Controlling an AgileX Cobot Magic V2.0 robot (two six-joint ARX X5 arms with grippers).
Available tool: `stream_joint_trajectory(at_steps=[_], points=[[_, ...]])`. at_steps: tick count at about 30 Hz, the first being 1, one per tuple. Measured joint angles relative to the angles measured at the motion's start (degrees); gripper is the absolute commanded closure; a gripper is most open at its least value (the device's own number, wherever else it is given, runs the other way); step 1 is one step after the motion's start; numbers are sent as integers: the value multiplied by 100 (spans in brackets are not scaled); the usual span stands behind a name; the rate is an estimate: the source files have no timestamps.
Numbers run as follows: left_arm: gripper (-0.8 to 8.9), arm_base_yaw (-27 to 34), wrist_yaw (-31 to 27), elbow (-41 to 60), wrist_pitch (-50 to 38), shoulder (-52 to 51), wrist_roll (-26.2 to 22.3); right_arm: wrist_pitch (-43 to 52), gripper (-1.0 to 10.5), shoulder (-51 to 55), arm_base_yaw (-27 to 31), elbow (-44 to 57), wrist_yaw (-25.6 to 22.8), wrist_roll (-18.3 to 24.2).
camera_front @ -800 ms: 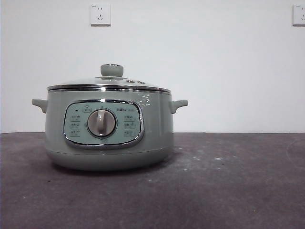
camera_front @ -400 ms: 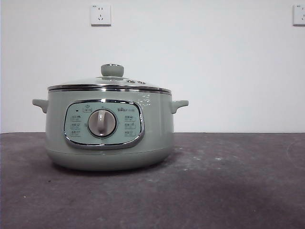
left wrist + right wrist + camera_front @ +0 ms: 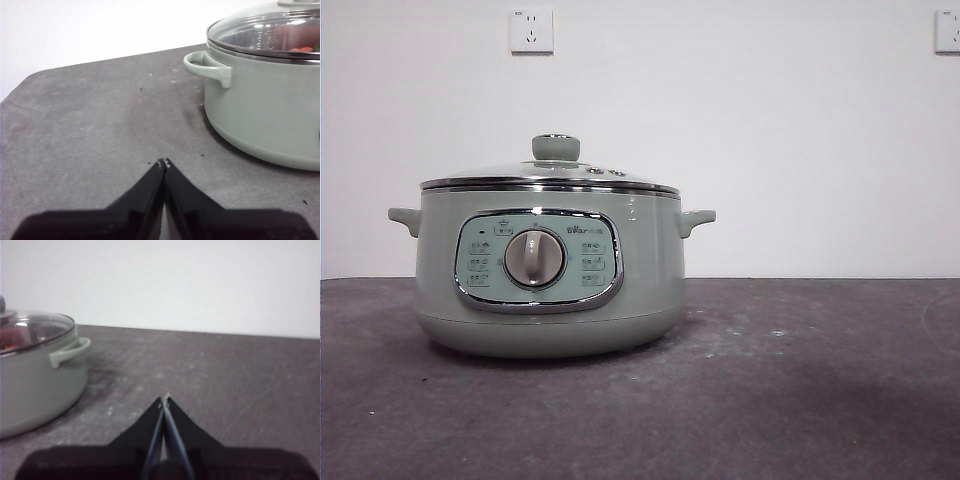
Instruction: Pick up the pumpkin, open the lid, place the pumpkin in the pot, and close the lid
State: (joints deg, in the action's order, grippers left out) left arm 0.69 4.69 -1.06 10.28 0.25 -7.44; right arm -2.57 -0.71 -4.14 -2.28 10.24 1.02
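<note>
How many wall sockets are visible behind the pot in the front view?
2. One wall socket is high on the wall, above the pot; the other wall socket is at the picture's top right edge, partly cut off. More may lie outside the picture.

Even, bright, diffuse light fills all views, and the white wall looks nearly washed out. The pot point(image 3: 548, 270) casts a soft shadow at lower centre. Glare streaks the lid point(image 3: 270, 30). The right wrist view is soft, perhaps slightly defocused.
</note>
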Motion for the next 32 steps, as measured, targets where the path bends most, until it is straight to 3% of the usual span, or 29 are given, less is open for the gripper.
stream_joint_trajectory(at_steps=[8,32], points=[[817,0,0,0,0,0,0,-660,946,48,-2,131,-153,-221],[817,0,0,0,0,0,0,-669,946,48,-2,131,-168,-258]])
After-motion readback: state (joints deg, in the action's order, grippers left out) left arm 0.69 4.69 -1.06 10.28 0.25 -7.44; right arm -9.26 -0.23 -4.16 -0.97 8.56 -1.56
